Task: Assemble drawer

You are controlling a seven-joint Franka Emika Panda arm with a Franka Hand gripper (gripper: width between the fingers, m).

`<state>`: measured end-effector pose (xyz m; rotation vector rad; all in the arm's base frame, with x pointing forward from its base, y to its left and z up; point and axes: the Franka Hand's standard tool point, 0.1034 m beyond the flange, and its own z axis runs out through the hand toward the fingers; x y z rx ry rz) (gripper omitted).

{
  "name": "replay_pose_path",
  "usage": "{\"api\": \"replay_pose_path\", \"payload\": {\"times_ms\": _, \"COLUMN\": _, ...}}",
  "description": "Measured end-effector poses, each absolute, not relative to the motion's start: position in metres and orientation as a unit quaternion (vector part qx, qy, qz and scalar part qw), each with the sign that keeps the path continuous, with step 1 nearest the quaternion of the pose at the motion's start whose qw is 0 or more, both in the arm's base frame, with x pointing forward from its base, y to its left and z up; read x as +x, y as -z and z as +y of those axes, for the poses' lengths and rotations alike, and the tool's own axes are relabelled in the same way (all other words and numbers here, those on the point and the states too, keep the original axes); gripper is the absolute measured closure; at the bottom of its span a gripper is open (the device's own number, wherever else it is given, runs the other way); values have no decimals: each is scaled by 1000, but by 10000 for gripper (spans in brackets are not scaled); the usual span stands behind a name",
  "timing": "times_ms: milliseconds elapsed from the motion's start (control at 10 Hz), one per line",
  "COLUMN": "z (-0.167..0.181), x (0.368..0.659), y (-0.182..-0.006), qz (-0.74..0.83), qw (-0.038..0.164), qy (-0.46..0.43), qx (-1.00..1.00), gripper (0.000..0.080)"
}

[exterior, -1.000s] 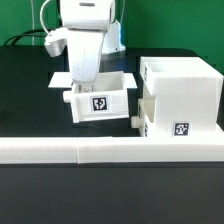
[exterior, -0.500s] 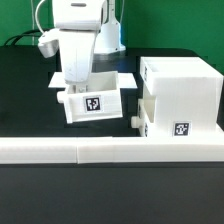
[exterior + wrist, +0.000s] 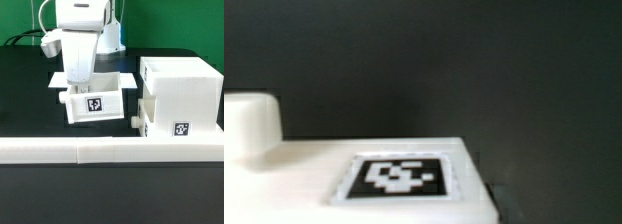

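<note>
1. Exterior view: the white Franka arm's two-finger gripper point(image 3: 78, 84) hangs down over a small white plastic tray point(image 3: 95, 100), a smooth open-topped box with a square black-and-white tag on the face turned to the camera.
2. The gripper's lower end sits at the tray's rim on the exterior view's left; the fingertips are hidden against the white plastic, so I cannot tell whether they are clamped on the wall or loose.
3. The tray looks slightly tilted, its tagged face leaning a little to the exterior view's left.
4. Just beside the tray, on the exterior view's right, stands the tall white box casing point(image 3: 181, 95), blocky and matte, with a small tag low on its front.
5. A small round white knob point(image 3: 133, 120) juts from the casing's lower side towards the tray.
6. Behind the tray a thin flat white marker board point(image 3: 60, 79) lies on the matte black table point(image 3: 25, 95).
7. A long low white wall point(image 3: 70, 151) with a faint seam runs across the foreground.
8. Wrist view: the picture is blurred. A smooth white plastic surface carrying a square black-and-white tag point(image 3: 399, 177) fills the lower part.
9. A rounded white block point(image 3: 249, 125) rises at that surface's edge; what it is cannot be told.
10. Behind is dark, faintly grained table surface.
</note>
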<state>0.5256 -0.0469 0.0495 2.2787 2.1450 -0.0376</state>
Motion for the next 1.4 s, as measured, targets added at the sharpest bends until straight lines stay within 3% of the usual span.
{"api": "replay_pose_path", "payload": {"times_ms": 400, "z": -22, "x": 526, "y": -51, "qz": 673, "qw": 33, "qy": 38, "qx": 738, "gripper": 755}}
{"api": "replay_pose_path", "payload": {"times_ms": 1400, "z": -26, "x": 536, "y": -58, "qz": 678, "qw": 32, "qy": 47, "qx": 733, "gripper": 755}}
